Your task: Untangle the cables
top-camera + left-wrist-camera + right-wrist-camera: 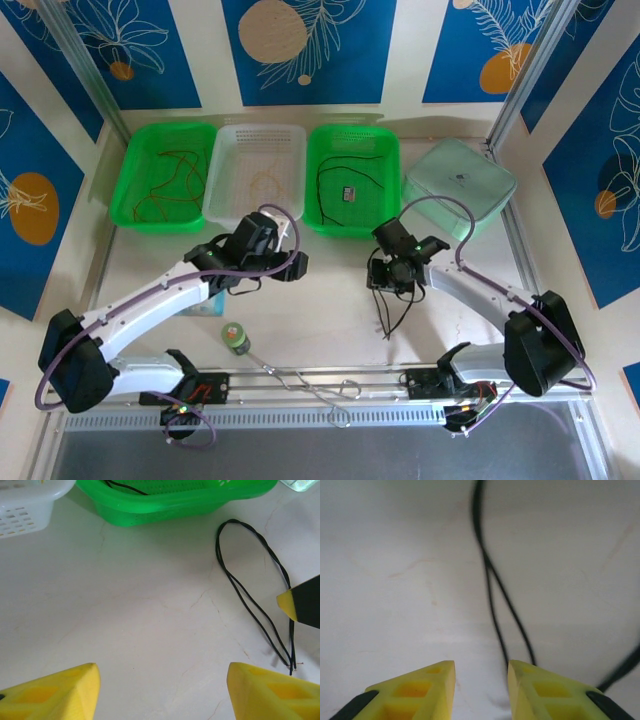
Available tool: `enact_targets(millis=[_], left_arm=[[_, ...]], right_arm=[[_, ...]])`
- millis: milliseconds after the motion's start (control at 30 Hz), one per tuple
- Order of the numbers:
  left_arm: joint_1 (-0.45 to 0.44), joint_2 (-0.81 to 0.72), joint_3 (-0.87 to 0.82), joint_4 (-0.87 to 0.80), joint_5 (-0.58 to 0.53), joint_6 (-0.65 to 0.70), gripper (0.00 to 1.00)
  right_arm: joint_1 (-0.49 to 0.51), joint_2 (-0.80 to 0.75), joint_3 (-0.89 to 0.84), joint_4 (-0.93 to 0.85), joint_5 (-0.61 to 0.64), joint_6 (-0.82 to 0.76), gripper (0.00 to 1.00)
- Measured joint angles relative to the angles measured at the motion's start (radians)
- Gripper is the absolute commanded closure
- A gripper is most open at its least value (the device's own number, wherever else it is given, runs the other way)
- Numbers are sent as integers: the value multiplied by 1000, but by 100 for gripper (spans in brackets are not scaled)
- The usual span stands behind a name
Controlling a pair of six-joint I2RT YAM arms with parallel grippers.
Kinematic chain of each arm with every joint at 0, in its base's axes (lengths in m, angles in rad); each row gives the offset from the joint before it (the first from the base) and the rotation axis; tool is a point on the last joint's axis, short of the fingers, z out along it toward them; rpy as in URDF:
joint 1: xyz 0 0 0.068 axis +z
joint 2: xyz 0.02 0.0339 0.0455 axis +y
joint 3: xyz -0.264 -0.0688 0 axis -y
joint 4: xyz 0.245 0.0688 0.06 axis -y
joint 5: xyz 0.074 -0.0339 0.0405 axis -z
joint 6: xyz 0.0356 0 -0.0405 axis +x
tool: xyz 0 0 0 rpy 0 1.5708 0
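Observation:
A thin black cable lies on the white table as a long folded loop, with its strands seen close up as the black cable. My right gripper hangs right over its far end. In the right wrist view the right gripper is open by a narrow gap, and one strand runs along the right finger's inner edge, unclamped. My left gripper is open wide over bare table; the left gripper holds nothing, and the loop of cable lies to its right.
Across the back stand a green tray with red wires, a white tray with a tan wire, a green tray with a black wire, and a pale lidded box. A green tape roll and bent silver wire lie near the front rail.

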Motion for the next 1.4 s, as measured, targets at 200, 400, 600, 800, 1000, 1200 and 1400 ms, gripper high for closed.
enact_targets(millis=[200, 400, 600, 800, 1000, 1200, 1400], left_arm=[[-8, 1, 0, 2, 0, 1, 32], [-8, 1, 0, 2, 0, 1, 32], [-8, 1, 0, 2, -1, 1, 32], [-8, 1, 6, -3, -1, 1, 32], [-9, 1, 19, -9, -1, 1, 32], [-16, 10, 34, -12, 31, 0, 33], [-49, 68, 54, 18, 99, -23, 33]], right_arm=[[-3, 73, -29, -40, 27, 16, 70], [7, 144, -34, -31, 45, 27, 74], [32, 193, -39, -22, 64, 40, 82], [58, 204, -27, -32, 103, 47, 95], [60, 194, -27, -35, 98, 32, 100], [83, 18, -27, -40, 72, 31, 100], [85, -225, -27, -18, 18, 46, 100]])
